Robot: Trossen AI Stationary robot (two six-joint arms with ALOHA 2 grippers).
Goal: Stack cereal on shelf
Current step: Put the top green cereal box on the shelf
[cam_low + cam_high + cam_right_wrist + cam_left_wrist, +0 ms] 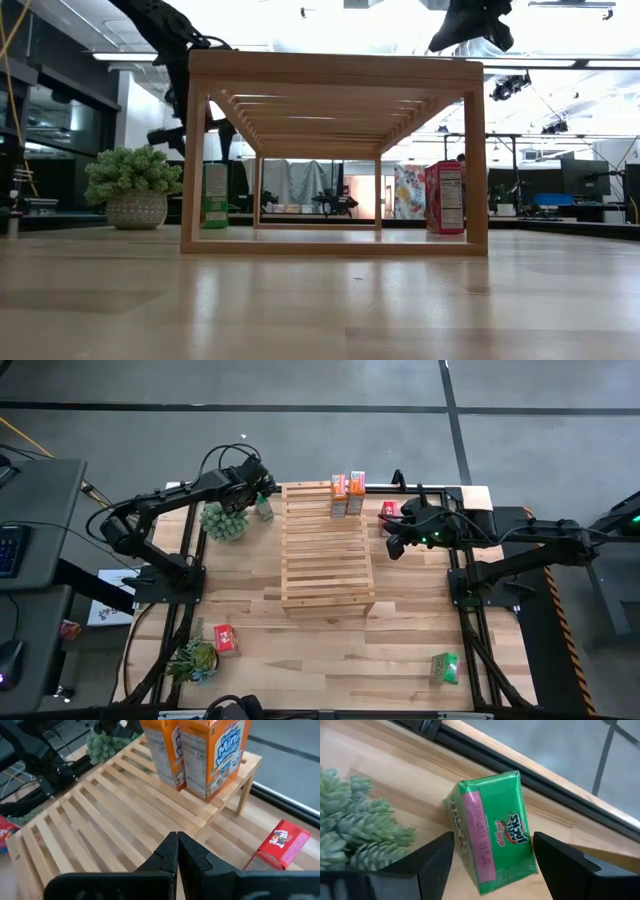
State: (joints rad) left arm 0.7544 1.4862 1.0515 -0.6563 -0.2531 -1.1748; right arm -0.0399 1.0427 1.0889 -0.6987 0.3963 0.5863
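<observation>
Behind the worktop (330,650) lay a grey floor, and a large hall with ceiling lights showed in the low view. On the worktop stood the shelf (326,550), reaching from the middle to the far edge. Two orange cereal boxes (348,491) stood side by side on its top, at the far end. A red cereal box (389,511) stood on the worktop just beside the shelf, near the far right corner. A green cereal box (263,507) stood on the other side of the shelf, near the far edge, next to a potted plant (223,520).

The left gripper (492,857) was over this green box with its fingers wide apart, one on each side of it and not touching it. The right gripper (177,851) hung above the right edge of the shelf, fingers pressed together and holding nothing.

Another red box (226,640) stood beside a second plant (194,659) near the front left corner, and another green box (445,668) near the front right corner.
</observation>
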